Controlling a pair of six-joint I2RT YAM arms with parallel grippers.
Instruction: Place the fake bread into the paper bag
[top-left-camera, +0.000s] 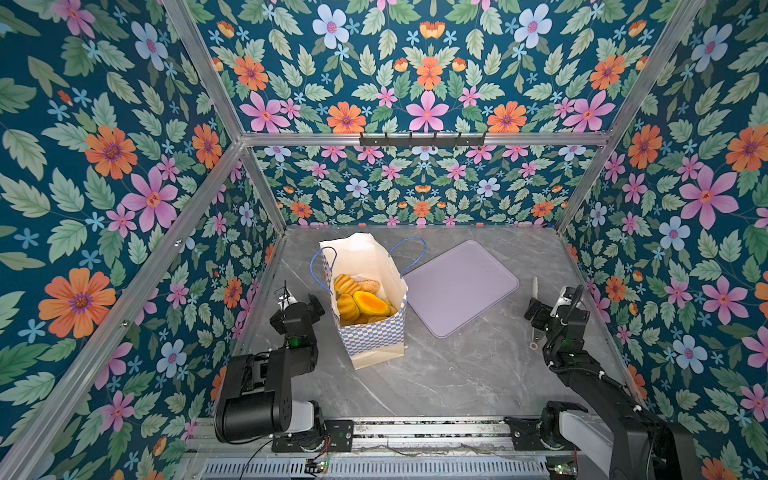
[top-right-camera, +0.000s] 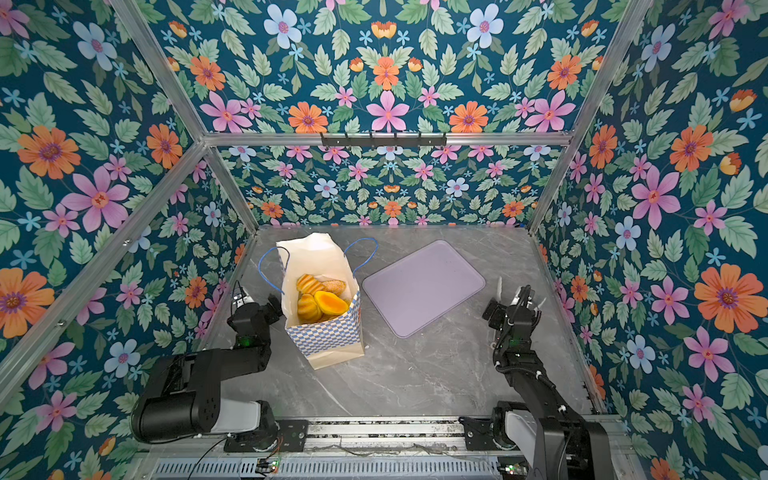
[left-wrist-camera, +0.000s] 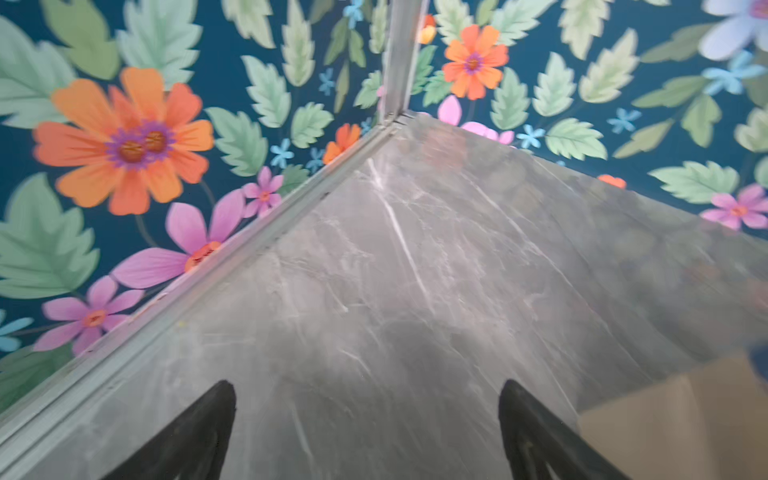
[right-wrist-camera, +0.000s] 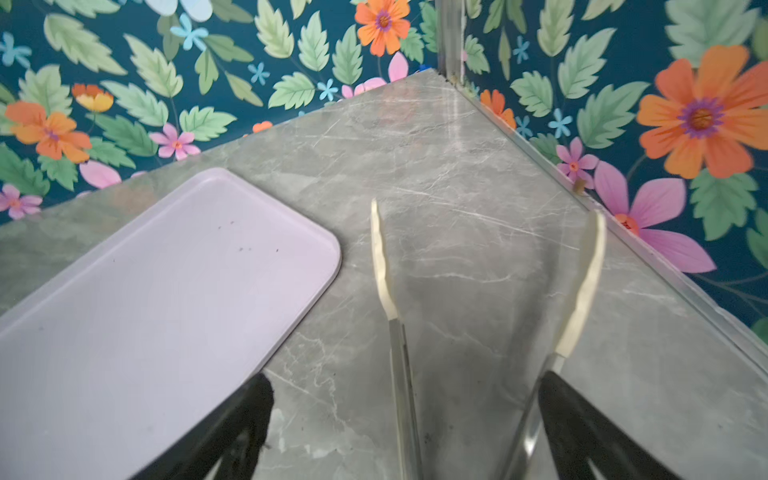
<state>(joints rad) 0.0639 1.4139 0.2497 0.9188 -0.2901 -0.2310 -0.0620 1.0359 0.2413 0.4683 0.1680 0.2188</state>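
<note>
right gripper (right-wrist-camera: 406, 376) stands wide, spread empty tongs (right-wrist-camera: 586, 282) between its jaws; left gripper (left-wrist-camera: 368, 386) gapes empty too. fake bread (top-left-camera: 361, 300) sits in paper bag (top-left-camera: 374, 338) beside lavender tray (top-left-camera: 461, 286).

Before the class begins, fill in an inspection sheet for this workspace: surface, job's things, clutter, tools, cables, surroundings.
Surface: grey marble-look table.
Job's things: paper bag upright, mouth open; bread inside it, none seen on the table.
Clutter: lilac tray beside the bag, bare but for specks; tongs near the right wall.
Tools: left tool open beside the bag, holding nothing; right tool open around the tongs.
Cables: black cable along the right arm.
Surroundings: flowered walls, metal frame.
</note>
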